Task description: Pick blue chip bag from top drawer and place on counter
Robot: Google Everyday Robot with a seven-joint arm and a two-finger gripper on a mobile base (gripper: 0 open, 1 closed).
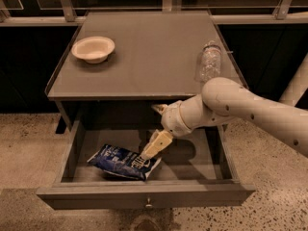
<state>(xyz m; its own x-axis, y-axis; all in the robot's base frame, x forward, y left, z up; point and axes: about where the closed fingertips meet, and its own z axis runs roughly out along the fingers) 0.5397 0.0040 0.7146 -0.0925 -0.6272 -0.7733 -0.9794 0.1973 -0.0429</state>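
One claw (152,130) inside the top drawer (96,196), spread wide by my read, gripping nothing, lower finger (157,145) meeting the right end of the blue chip bag (120,160), bag lying front-left, bare floor to its right, desk (144,66) above holding bowl (93,48) and bottle (210,61).

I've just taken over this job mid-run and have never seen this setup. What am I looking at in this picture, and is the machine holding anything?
There is only one camera view, looking down from the front. The big white shape entering from the right is the robot's single arm; its tool, a two-finger clamp, is down inside the open top drawer. The fingers stand apart, the lower one reaching the right end of the blue chip bag, which lies on the drawer floor. Nothing is held yet. On the counter above sit a pale bowl at the left and a clear plastic bottle near the right edge.
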